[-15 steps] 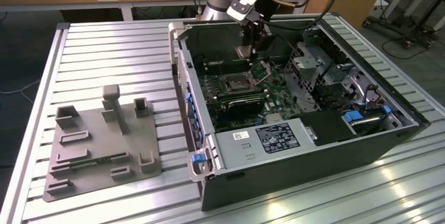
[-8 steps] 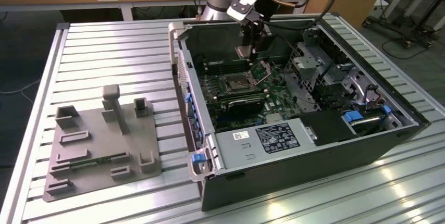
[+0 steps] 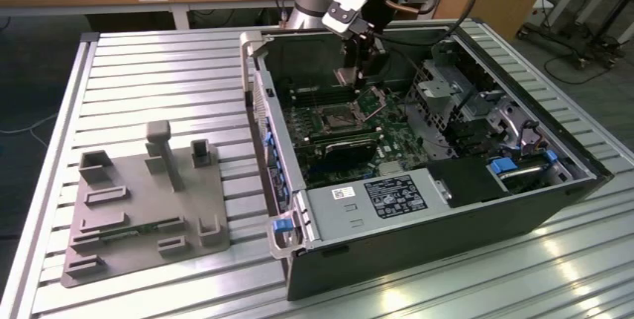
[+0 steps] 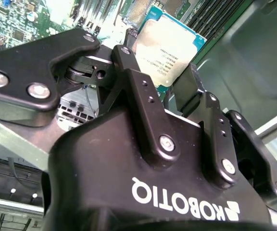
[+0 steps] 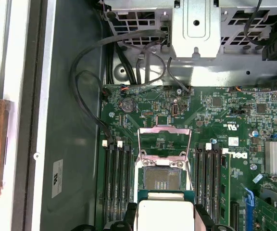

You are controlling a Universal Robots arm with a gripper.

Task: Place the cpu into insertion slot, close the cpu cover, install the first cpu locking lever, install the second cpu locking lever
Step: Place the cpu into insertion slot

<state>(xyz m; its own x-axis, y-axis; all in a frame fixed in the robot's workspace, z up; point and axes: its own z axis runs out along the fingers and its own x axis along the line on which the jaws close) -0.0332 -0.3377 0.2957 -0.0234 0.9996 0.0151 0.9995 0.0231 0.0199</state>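
Observation:
My gripper [image 3: 346,74] hangs inside the open computer case, shut on the cpu [image 3: 345,76]. In both wrist views the cpu [image 4: 169,45] [image 5: 165,215] is a flat square chip with a silvery top, pinched at two opposite edges by the black fingers [image 4: 129,62] [image 5: 130,215]. The insertion slot [image 5: 161,179] [image 3: 335,119] lies bare on the green motherboard, its dark centre uncovered, just off the chip's edge in the first wrist view. The cpu cover [image 5: 164,129], a thin silver frame, stands swung up on the slot's far side. The exterior view shows the chip above the board, apart from the slot.
Long memory slots [image 5: 117,173] flank the socket on both sides. Loose black cables [image 5: 81,96] and a metal drive cage [image 5: 196,29] sit beyond the board. A silver-grey labelled box [image 3: 396,196] fills the case's near end. A grey fixture plate [image 3: 144,208] lies on the slatted table.

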